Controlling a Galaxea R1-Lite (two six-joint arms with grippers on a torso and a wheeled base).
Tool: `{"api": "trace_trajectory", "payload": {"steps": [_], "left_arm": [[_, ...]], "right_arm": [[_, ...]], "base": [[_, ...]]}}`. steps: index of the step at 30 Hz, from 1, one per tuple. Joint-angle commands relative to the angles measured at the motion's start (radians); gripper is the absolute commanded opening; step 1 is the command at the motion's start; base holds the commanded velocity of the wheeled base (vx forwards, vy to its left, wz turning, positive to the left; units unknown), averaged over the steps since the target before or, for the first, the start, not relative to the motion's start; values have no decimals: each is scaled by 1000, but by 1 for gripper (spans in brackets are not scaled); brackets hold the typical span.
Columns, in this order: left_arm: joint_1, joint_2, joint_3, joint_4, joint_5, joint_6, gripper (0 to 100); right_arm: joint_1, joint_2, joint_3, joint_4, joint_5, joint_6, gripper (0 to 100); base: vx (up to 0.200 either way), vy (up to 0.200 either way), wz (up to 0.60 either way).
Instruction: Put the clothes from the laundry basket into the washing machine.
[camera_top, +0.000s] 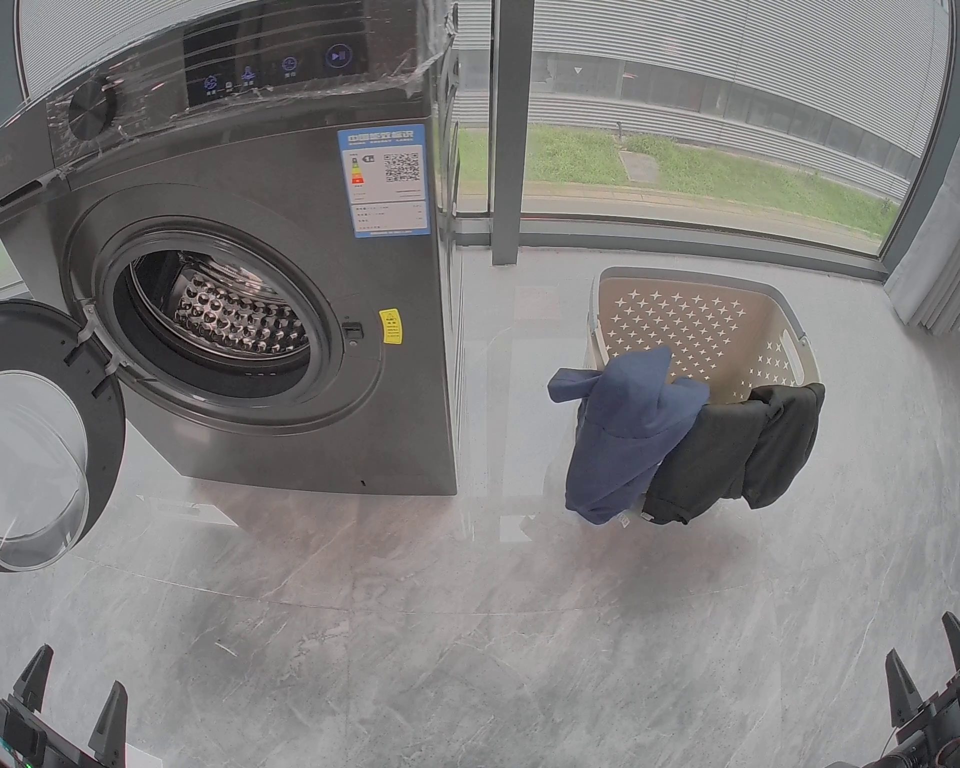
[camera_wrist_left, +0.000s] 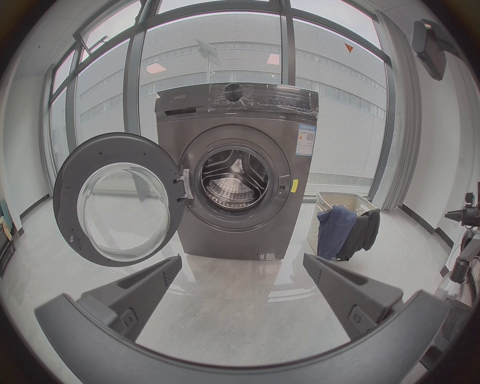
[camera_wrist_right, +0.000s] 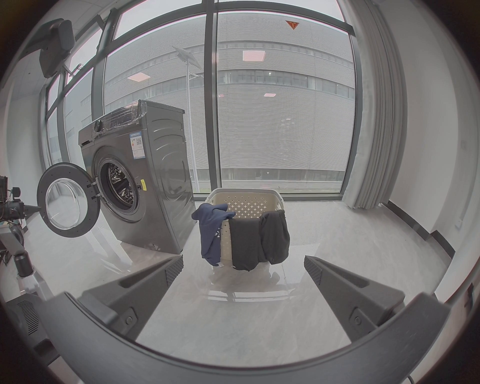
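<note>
Nothing is loaded yet: a blue cloth garment (camera_top: 625, 435) and black cloth garment (camera_top: 735, 455) drape the beige perforated plastic laundry basket (camera_top: 692, 276) at one o'clock, the grey metal washing machine (camera_top: 400, 410) stands open at eleven, and the left pincer (camera_top: 78, 680) and right pincer (camera_top: 920, 645) are spread, empty.

left gripper (camera_wrist_left: 241, 259) fingers spread wide above grey marble floor (camera_wrist_left: 240, 310) | dark grey front-loading washing machine (camera_wrist_left: 235, 235) at 12 o'clock | its round glass-paned door (camera_wrist_left: 120, 200) swung open at 10 o'clock | beige perforated plastic laundry basket (camera_wrist_left: 345, 196) at 2 o'clock, just beside the machine | blue garment (camera_wrist_left: 334, 232) and black garment (camera_wrist_left: 361, 234) draped over its near rim, touching
</note>
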Motion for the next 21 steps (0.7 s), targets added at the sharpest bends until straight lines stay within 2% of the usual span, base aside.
{"api": "trace_trajectory", "payload": {"steps": [1,18,21], "left_arm": [[0,-12,16,-1,1,-1,100],[0,-12,16,-1,1,-1,100],[0,-12,16,-1,-1,-1,100]], "right_arm": [[0,-15,16,0,1,0,100],[0,-15,16,0,1,0,100],[0,-15,16,0,1,0,100]], "base": [[0,-200,0],[0,-200,0],[0,0,0]]}}
